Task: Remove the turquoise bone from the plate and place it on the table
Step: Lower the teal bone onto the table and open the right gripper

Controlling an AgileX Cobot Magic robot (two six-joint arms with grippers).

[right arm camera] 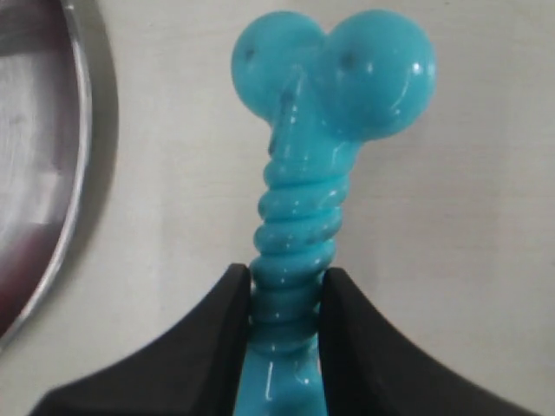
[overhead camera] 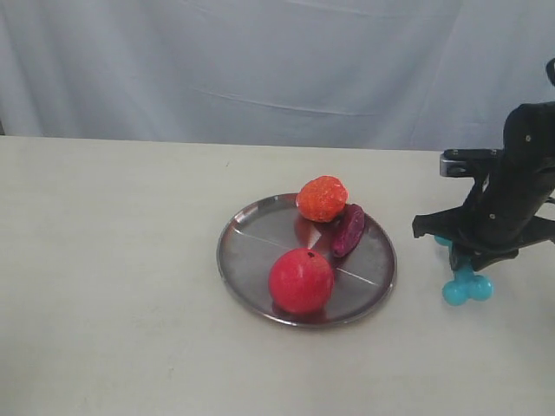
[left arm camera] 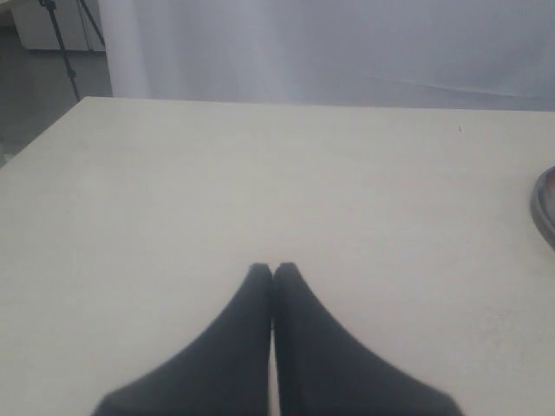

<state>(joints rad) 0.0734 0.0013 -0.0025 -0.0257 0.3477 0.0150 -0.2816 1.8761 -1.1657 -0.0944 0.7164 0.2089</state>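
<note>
The turquoise bone (overhead camera: 466, 287) (right arm camera: 312, 173) is off to the right of the silver plate (overhead camera: 251, 260), low over or on the beige table (overhead camera: 113, 303); I cannot tell whether it touches. My right gripper (overhead camera: 468, 260) (right arm camera: 286, 282) is shut on the bone's ribbed shaft, with one knobbed end sticking out past the fingertips. The plate's rim (right arm camera: 74, 173) shows beside the bone in the right wrist view. My left gripper (left arm camera: 273, 269) is shut with nothing in it, over bare table; it does not show in the exterior view.
On the plate lie a red ball (overhead camera: 301, 280), an orange bumpy toy (overhead camera: 322, 198) and a dark purple oblong item (overhead camera: 349, 230). A white curtain (overhead camera: 277, 61) hangs behind the table. The plate's edge (left arm camera: 545, 204) shows at the side of the left wrist view.
</note>
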